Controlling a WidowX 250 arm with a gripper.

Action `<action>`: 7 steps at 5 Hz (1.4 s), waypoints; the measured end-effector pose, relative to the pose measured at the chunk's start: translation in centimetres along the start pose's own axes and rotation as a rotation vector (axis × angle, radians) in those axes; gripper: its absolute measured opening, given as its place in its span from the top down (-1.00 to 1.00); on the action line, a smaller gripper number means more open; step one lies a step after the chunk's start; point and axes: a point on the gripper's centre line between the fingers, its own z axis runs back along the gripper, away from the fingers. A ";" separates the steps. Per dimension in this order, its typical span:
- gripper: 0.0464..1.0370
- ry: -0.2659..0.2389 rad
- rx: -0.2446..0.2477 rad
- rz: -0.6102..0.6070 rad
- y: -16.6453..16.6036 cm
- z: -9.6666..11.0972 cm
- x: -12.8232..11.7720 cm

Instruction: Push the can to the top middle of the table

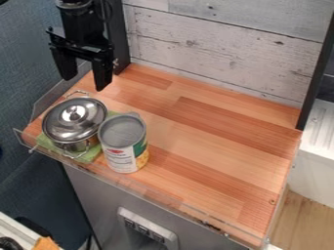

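The can (119, 141) stands near the counter's (215, 139) front edge, perhaps touching the lidded pot (73, 124), while the gripper (84, 83) hangs by the left edge, jaws apart.

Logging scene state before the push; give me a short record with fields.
can: upright, near the table's front-left edge
pot: lidded, immediately left of the can in the view; contact unclear
mat: green, under the pot; whether also under the can, cannot tell
tool: open, above the back-left area, holding nothing
goal: top middle, not reached
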 end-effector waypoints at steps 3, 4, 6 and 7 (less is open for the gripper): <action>-0.93 0.038 -0.017 -0.049 -2.3 0.2 -8.4; -0.93 0.047 -0.004 -0.094 -3.3 -0.5 -11.0; -0.93 0.131 -0.002 -0.155 -4.7 -5.4 -10.2; -0.93 0.152 0.012 -0.161 -5.3 -7.3 -8.1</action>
